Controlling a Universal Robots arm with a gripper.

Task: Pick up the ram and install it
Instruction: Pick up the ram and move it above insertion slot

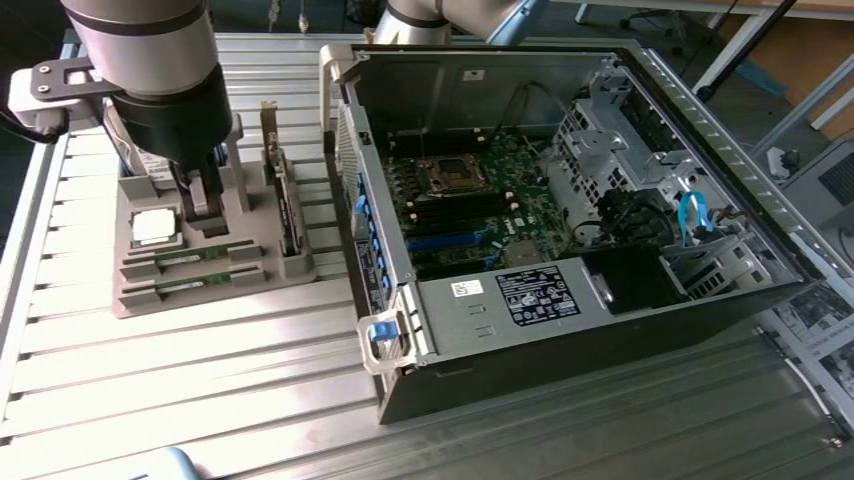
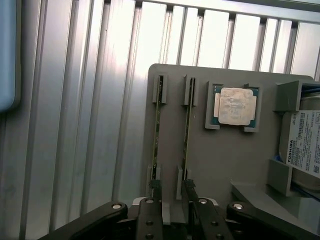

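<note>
Shiny ribbed metal table (image 1: pixel 200 350), matt plastic holder (image 2: pixel 220 160)

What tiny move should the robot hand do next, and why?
Probably ease the open gripper over the ram nearest the processor chip: it and its twin lie in the grey holder, and the gripper holds nothing.

Grey arm (image 1: pixel 140 40), black pincer (image 2: pixel 172 187) (silver screws (image 2: pixel 116 206))

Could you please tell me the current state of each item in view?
hand: open, holding nothing, low over the tray.
first ram: on edge in its tray slot.
twin ram: on edge in its slot too.
processor: flat in its tray pocket.
computer case: side open, board exposed.
</note>
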